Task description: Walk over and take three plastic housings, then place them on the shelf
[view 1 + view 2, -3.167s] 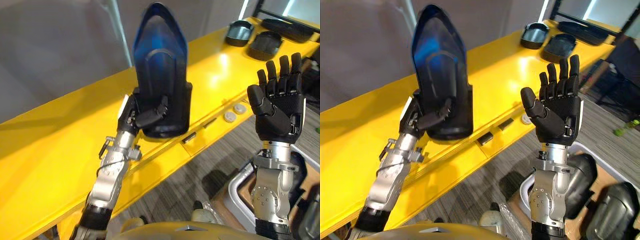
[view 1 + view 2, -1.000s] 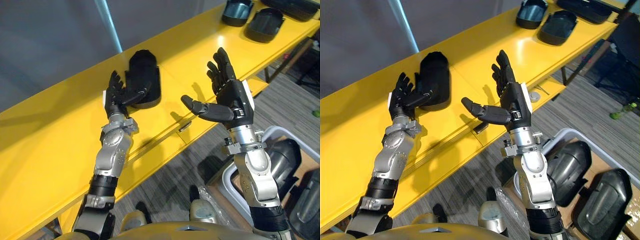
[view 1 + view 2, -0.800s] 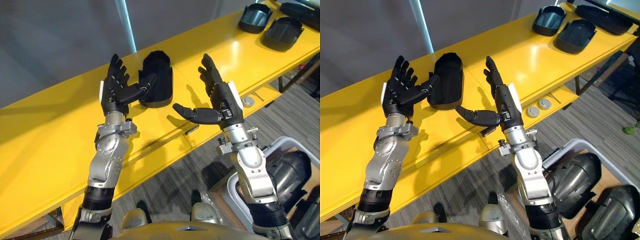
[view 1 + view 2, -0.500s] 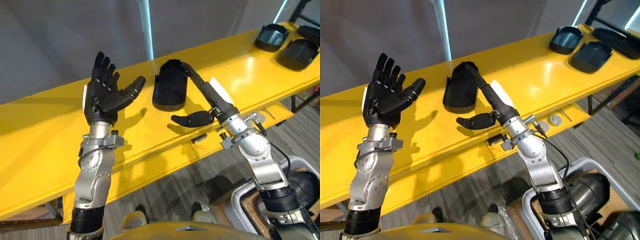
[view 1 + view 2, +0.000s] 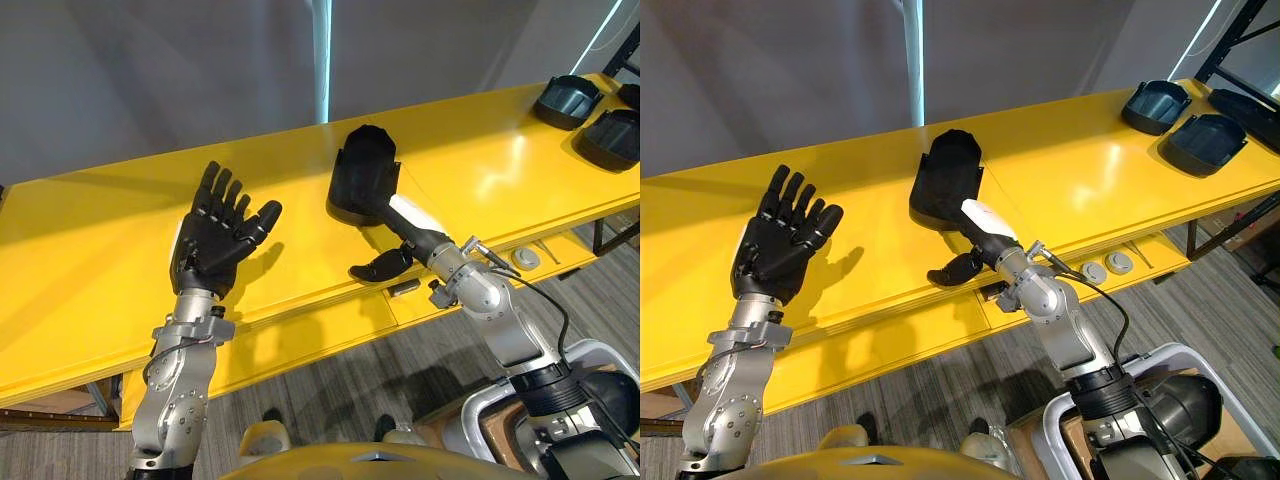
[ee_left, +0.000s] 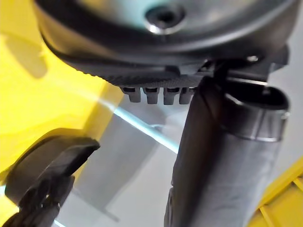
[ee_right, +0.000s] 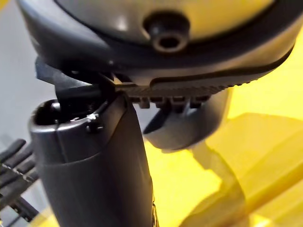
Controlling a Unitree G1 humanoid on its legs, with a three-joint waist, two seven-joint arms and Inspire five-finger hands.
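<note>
Lying on the yellow shelf (image 5: 100,260), the black housing (image 5: 362,178) has the right hand (image 5: 408,222) at its 5 o'clock, straight fingers touching its edge and gripping nothing. Two more housings (image 5: 565,98) sit at 2 o'clock, so placing looks nearly done. The left hand (image 5: 212,240) hovers at 8 o'clock, fingers spread, empty.

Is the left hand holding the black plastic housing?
No, the left hand is open with its fingers spread in the air, apart from the plastic housing, which lies on the yellow shelf.
</note>
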